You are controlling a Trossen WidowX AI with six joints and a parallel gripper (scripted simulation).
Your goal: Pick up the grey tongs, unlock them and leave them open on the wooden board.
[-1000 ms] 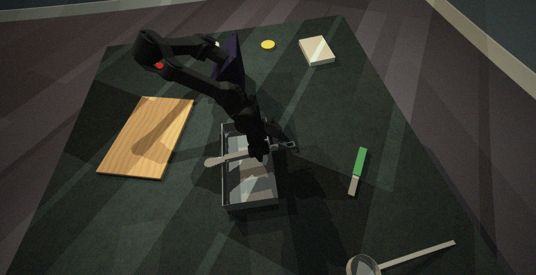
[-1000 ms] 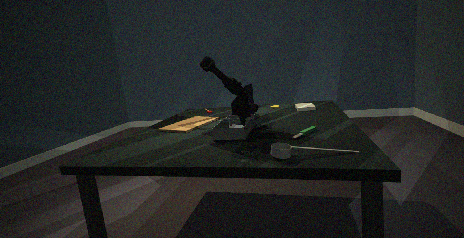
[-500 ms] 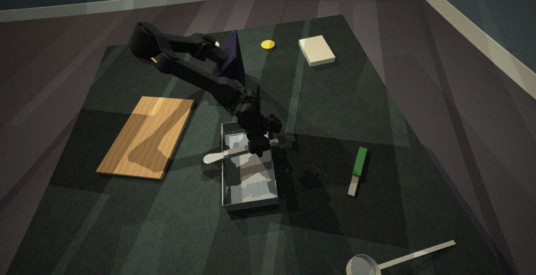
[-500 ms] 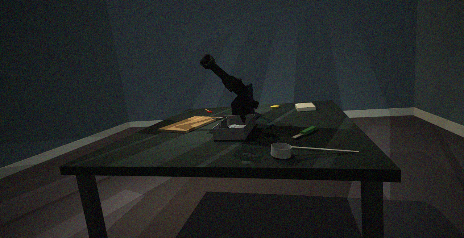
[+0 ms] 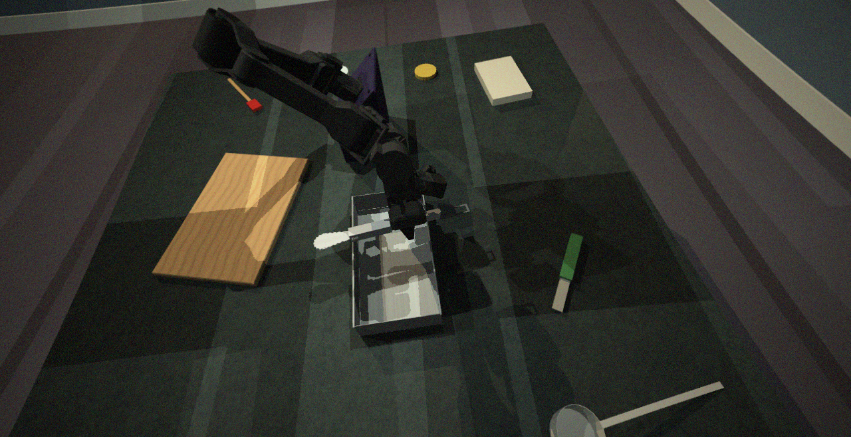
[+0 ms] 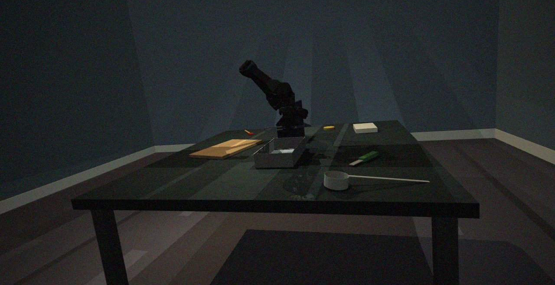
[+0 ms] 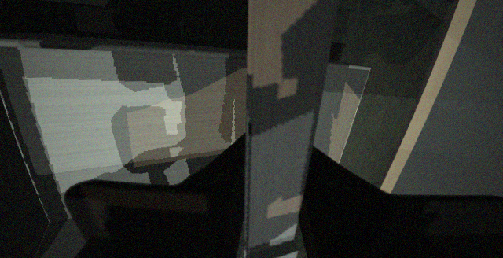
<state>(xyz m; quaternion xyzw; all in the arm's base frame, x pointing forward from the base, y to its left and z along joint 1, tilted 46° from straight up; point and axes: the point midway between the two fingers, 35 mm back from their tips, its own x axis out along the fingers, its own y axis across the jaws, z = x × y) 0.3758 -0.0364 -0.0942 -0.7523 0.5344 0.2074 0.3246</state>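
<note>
We see a matte black arm (image 5: 291, 86) (image 6: 267, 83) with chunky, angular links, one hollowed along its length. Its far left elbow is thick and blocky. A small block juts from the wrist's right side (image 5: 432, 184). Up close, the black fingers have smooth, rounded outer corners and slope toward the middle.

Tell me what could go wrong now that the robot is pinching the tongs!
The gripper grips the grey tongs partway along, so they might tilt or twist when lifted. They lie across the roasting tin, so they could bump its walls on the way to the wooden board.
</note>
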